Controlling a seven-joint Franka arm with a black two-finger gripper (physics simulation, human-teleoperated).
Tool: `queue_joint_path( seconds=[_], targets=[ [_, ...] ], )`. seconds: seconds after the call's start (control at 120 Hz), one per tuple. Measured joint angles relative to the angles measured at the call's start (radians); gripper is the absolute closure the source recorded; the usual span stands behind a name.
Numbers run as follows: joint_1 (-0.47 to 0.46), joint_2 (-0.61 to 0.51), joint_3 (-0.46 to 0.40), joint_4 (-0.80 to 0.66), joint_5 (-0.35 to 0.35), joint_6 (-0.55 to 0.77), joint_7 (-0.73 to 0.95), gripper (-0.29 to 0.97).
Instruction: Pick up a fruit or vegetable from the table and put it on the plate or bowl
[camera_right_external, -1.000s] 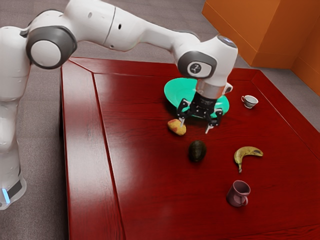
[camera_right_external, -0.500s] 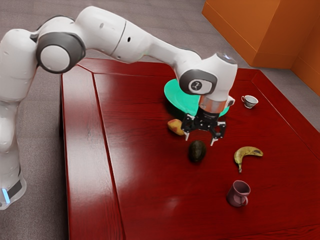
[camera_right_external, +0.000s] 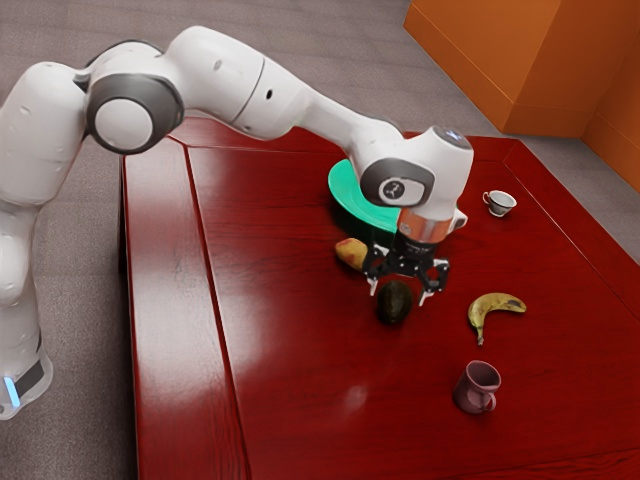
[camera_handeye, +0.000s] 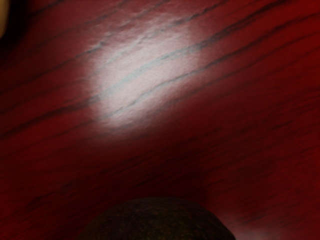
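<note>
**A:** How does the tool stand?

**B:** The tool points straight down. Its two fingers are spread wide and come down on both sides of the avocado. I see no finger pressing on the fruit, so the tool is open and carries nothing.

**A:** And the arm?

**B:** The arm enters from the exterior view's left with the shoulder high. The forearm slopes down toward the right, and the wrist is bent so that the hand hangs vertical.

**A:** Where is the avocado exactly?

**B:** It lies on the red worktop, directly under the hand. In the wrist view its dark top is just below the hand, with wood grain beyond it.

**A:** What is around?

**B:** A yellow-brown fruit lies just beside the tool, on the exterior view's left. The green bowl is behind, partly covered by the wrist. The banana lies well apart on the right. A purple mug stands nearer the camera, and a white cup stands farther back.
</note>
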Motion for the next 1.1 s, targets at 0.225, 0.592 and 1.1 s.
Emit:
queue_joint_path(
  seconds=[0.225,0.592,1.1],
  targets=[
    [-0.001,0.013,0.0,0.0,0.0,0.01,0.0,0.0],
    [-0.003,0.028,0.0,0.0,0.0,0.023,0.0,0.05],
    [-0.004,-0.032,-0.005,0.011,0.054,-0.006,0.01,0.37]
  ],
)
